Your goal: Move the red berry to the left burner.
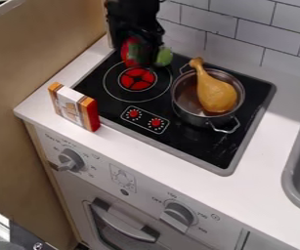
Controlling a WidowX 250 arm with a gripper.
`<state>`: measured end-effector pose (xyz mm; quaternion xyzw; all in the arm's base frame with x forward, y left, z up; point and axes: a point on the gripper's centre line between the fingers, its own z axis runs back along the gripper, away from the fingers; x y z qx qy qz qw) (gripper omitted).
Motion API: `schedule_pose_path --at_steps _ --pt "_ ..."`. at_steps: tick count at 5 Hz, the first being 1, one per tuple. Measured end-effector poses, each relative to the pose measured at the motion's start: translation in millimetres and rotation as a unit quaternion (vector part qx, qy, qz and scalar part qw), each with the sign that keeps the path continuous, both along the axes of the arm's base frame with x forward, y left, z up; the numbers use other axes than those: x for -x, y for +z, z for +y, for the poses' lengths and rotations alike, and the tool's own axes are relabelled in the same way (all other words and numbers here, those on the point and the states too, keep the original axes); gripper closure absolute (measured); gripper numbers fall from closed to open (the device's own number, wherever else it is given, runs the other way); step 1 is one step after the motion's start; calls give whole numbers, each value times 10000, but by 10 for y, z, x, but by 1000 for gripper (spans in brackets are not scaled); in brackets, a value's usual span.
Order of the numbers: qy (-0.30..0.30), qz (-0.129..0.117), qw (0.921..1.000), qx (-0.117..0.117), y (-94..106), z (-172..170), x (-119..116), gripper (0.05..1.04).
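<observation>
1. We see the gripper (pixel 150 54) hanging at the back edge of the left burner (pixel 138 79); we cannot tell whether it is apart, together or clamped on anything.
2. We find the red berry (pixel 126 54) right at the gripper, partly hidden by it, behind the burner's red centre in our view.
3. We see a green piece (pixel 164 57) on the gripper's other side.
4. Right of the burner we have a pot (pixel 190 114) with a drumstick (pixel 217 94) leaning in it.
5. We see a box (pixel 74 106) upright on the counter (pixel 178 163), left of the stove (pixel 201 146).
</observation>
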<state>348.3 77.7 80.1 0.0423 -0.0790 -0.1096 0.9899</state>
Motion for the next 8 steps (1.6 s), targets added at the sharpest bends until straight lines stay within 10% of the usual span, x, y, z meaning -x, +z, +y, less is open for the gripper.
schedule_pose_path --at_steps 4,5,8 --pt "-132 -302 9994 -54 -412 182 -360 263" --pt "-54 -190 9998 -47 -420 131 -337 78" --pt "201 253 9995 -15 -279 3 -213 83"
